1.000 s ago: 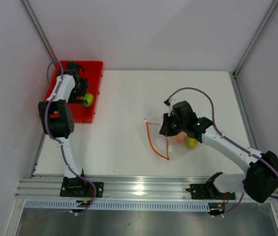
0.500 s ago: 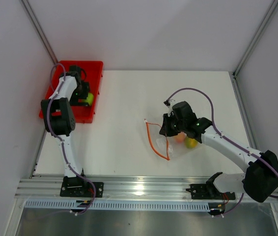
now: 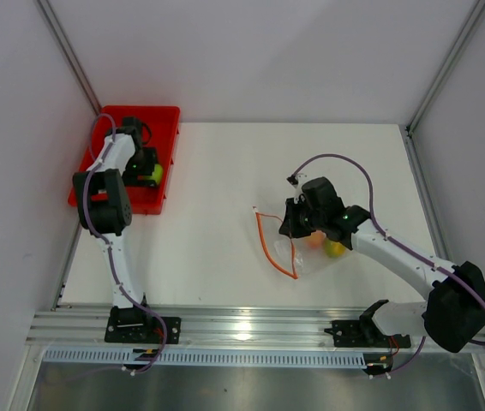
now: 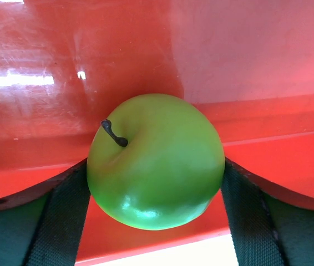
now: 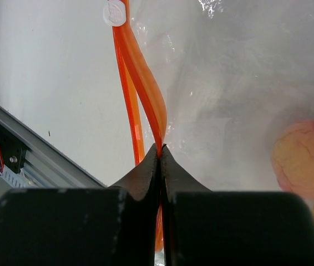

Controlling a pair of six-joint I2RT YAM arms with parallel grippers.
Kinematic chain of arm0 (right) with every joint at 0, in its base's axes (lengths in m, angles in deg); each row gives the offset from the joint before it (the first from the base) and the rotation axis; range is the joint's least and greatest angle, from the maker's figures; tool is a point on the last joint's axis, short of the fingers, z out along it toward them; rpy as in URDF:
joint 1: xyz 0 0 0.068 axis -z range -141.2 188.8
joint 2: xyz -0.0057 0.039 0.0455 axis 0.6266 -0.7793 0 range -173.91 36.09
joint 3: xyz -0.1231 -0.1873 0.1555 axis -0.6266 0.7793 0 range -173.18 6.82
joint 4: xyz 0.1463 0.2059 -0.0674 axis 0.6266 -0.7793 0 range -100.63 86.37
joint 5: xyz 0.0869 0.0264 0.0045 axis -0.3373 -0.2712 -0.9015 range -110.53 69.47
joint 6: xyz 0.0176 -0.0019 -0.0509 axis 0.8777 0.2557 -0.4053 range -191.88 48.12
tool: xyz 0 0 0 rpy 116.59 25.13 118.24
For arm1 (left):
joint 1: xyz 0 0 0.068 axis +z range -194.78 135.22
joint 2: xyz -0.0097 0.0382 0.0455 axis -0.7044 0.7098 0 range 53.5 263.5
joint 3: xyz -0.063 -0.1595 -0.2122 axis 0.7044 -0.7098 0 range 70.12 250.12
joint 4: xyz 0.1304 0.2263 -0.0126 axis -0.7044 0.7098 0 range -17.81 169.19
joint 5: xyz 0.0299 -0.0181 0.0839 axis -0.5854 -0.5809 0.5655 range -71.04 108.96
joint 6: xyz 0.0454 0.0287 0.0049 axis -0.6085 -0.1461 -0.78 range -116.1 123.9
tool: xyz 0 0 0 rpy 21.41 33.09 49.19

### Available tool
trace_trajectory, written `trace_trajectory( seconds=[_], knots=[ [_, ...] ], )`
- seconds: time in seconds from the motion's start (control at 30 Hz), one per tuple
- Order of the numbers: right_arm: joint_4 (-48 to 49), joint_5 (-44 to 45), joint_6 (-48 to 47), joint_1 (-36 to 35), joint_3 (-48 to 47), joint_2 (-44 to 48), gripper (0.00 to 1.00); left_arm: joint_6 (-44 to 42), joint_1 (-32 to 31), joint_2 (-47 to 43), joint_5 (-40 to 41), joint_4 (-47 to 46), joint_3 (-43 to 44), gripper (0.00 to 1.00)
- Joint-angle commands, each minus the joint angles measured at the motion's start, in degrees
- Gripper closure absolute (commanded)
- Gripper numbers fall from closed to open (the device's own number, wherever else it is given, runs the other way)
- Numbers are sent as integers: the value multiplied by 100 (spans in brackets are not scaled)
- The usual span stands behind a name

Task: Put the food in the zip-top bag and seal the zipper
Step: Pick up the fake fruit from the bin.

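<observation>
Far left of the table [image 3: 225, 171]: red tray [image 3: 164, 124], with the green fruit [image 4: 156, 160] resting on its floor, dark stem showing on top. Left gripper [image 4: 155, 183] lowered into the tray, fingers [image 4: 62, 216] spread wide, one at each side of the green fruit and right against its skin. Squeezing or merely touching, cannot tell.

Right of centre, toward the near edge: zip-top bag [image 3: 309, 257] lying on the table, clear and crinkled, mouth turned left, its upper side held up by the right gripper. Zipper [image 5: 146, 94] gaping in a loop along that left edge, its two orange-red strips parted, a small white tab [image 5: 115, 12] at one end. Right gripper [image 5: 161, 148] pressed together on the zipper, strip pinched between the black fingertips with no gap visible.

Inside the bag, just right of that gripper: pinkish-orange fruit [image 5: 304, 160] and, touching it on the near-right side, yellow-orange fruit [image 3: 335, 248], both seen through the plastic. Well apart from the green fruit — opposite sides of the table. Aluminium rail [image 3: 242, 325] along the near edge, arm bases bolted to it.
</observation>
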Motion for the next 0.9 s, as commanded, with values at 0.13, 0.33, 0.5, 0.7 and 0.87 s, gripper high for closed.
trace_trajectory(
  seconds=[0.13,0.33,0.5,0.7,0.87],
  knots=[
    [180,-46,30,41,20,46,100,67,121,-94,-265,-290,-278,39],
    [180,-55,38,41,-7,37,100,-117,182,-296,-397,-553,-498,84],
    [189,-38,39,41,-86,19,100,-240,191,-709,-239,-378,-559,100],
    [137,76,-84,41,-200,-103,100,-267,226,-1752,-423,-832,-1209,99],
    [101,147,-102,59,-297,-156,100,-381,235,-2940,-240,-1748,-2501,99]
  ],
)
